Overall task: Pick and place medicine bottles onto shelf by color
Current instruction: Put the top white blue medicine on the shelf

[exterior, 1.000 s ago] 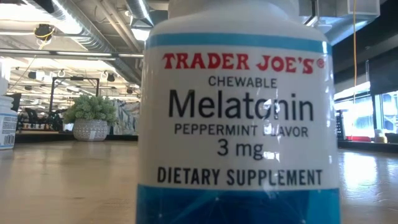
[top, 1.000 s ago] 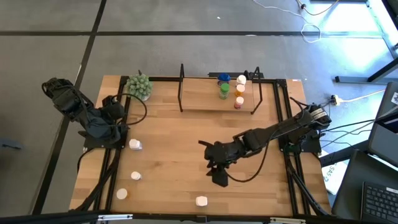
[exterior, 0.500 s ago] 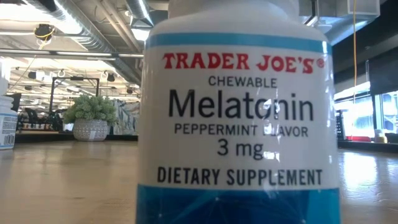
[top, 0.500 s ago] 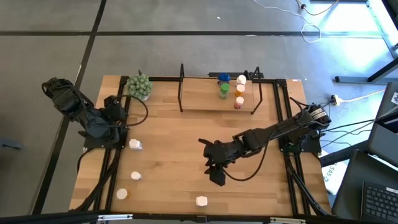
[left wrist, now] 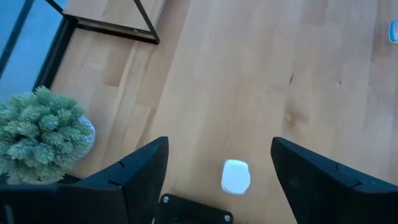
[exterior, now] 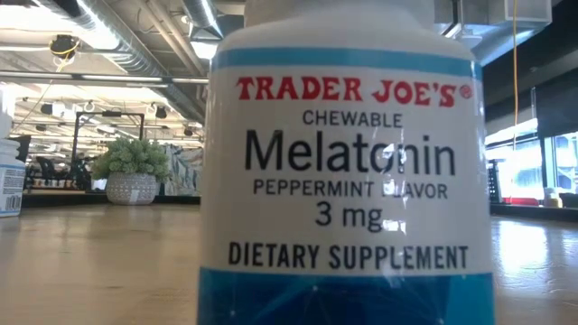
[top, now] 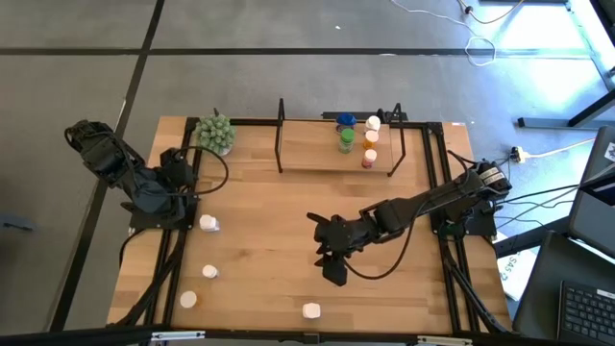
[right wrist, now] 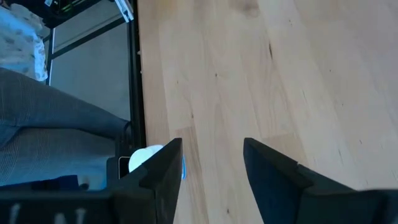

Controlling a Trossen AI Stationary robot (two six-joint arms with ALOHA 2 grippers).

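shelf [top: 317, 165]: five bottles [top: 345, 142] at its right end | right fingers [top: 333, 271] apart, empty, mid-counter [top: 259, 221] | left fingers [left wrist: 217, 177] spread, empty, white bottle [left wrist: 236, 177] between

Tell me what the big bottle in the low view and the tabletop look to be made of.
Bottle: likely glossy white plastic; it has a smooth printed label with small light reflections on the lettering. Tabletop: light wood, or possibly a wood-look veneer, with a satin finish; plank seams and grain streaks show.

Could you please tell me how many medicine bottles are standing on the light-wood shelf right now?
5: a blue bottle, a green bottle, a white bottle, an orange bottle and a pink-red bottle, all clustered at the light-wood shelf's right end. None looks hidden from above.
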